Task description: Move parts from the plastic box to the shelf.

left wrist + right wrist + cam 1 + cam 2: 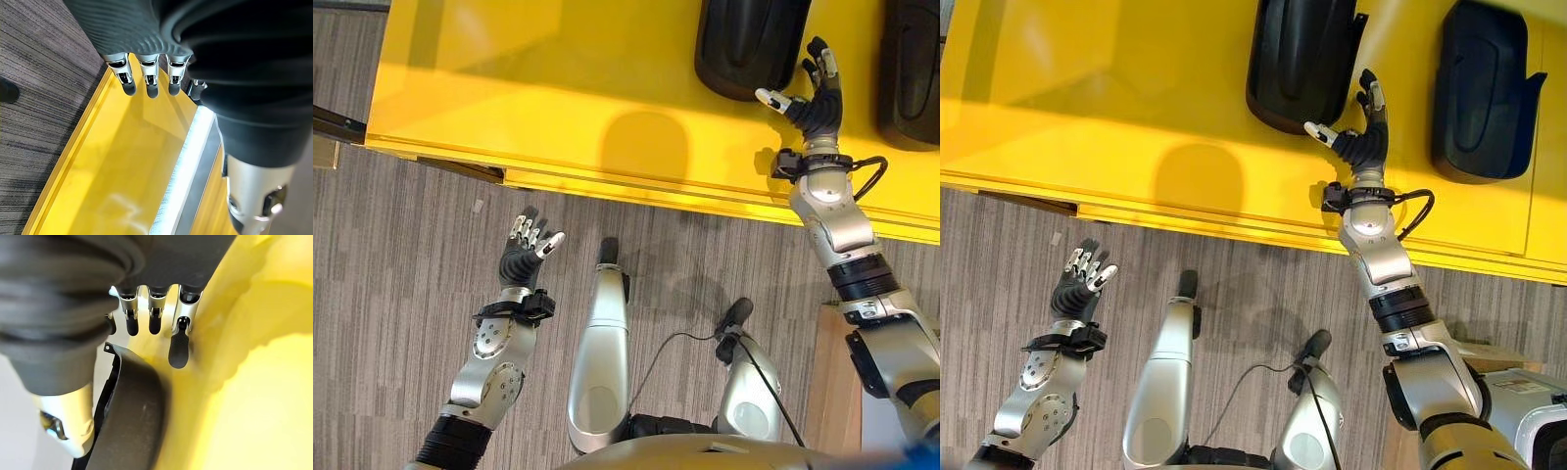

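Two black moulded parts lie on the yellow shelf (558,98): one (1302,59) at the top centre, the other (1484,88) to its right. My right hand (1366,137) is open over the shelf in the gap between them. Its straight fingers (178,347) run along the first part's (127,416) right edge, and its thumb points at that part's lower corner. My left hand (524,257) is open and holds nothing. It hangs over the carpet in front of the shelf's near edge, and its fingers (151,81) reach toward the yellow surface (122,166).
Grey striped carpet (401,255) covers the floor in front of the shelf. A dark bar (333,122) juts out at the shelf's left end. A cardboard box (822,392) stands at the lower right. A metal strip (188,161) runs along the shelf.
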